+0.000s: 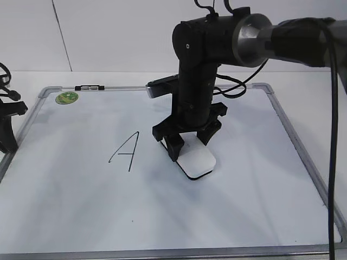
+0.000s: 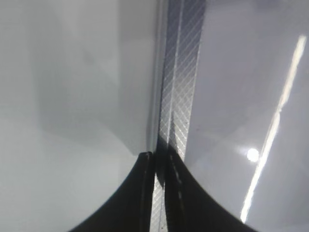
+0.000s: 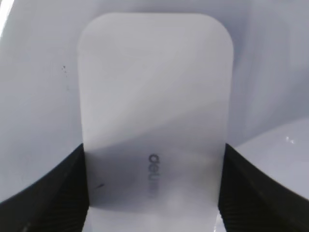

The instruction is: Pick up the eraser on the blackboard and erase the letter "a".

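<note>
Eraser (image 1: 196,160) sits flat on the blackboard (image 1: 227,216), just right of centre in the exterior view, and the right gripper (image 1: 188,142) is down over its far end. In the right wrist view the two black fingers (image 3: 46,193) press against the long sides of the white block, so I'd call it pinching the eraser, though whether it's lifted at all I can't tell.

Left gripper (image 2: 159,193) is parked at the left edge of the frame, its tips pressed together right over the board's grey rim, holding nothing.

What could go wrong: the grip is only on one end of the block, so if the arm drags it sideways the free end could pivot and the felt would skip off the mark. The big capital "A" (image 1: 126,151) lies just to the left of the eraser, so that's where the wipe has to go. I can't actually find a lowercase "a" anywhere; the capital is the one to erase.

Count: one eraser, one board, one capital "A", one green sticker (image 1: 67,97) in the upper left corner, two grippers.
</note>
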